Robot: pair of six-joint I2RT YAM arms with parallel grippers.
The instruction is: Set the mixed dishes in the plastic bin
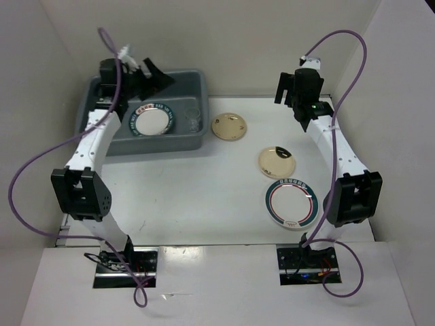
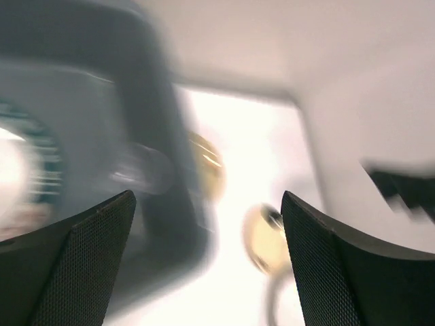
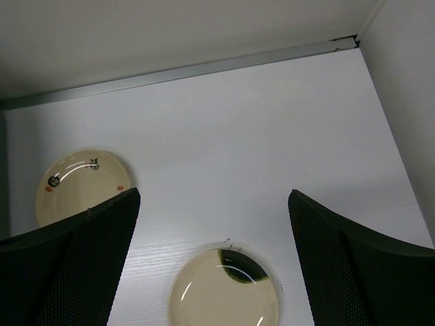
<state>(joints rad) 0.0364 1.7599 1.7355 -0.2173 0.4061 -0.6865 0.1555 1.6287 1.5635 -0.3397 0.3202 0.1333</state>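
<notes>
Three dishes wait on the white table point(image 1: 204, 197): a cream plate point(image 1: 230, 127) just beside the grey plastic bin point(image 1: 163, 144), a second cream plate point(image 1: 277, 161) nearer the right arm, and a teal-and-red-rimmed plate point(image 1: 292, 202) closest to the arm bases. Inside the bin lie a matching patterned plate point(image 1: 153, 121) and a clear cup point(image 1: 194, 119). The left gripper point(image 2: 207, 204) hovers over the bin, its jaws spread wide and empty. The right gripper point(image 3: 212, 197), equally wide and empty, looks down on both cream plates. The plates appear stiff, glazed, slippery and breakable, so each is probably best pinched at its raised rim.
</notes>
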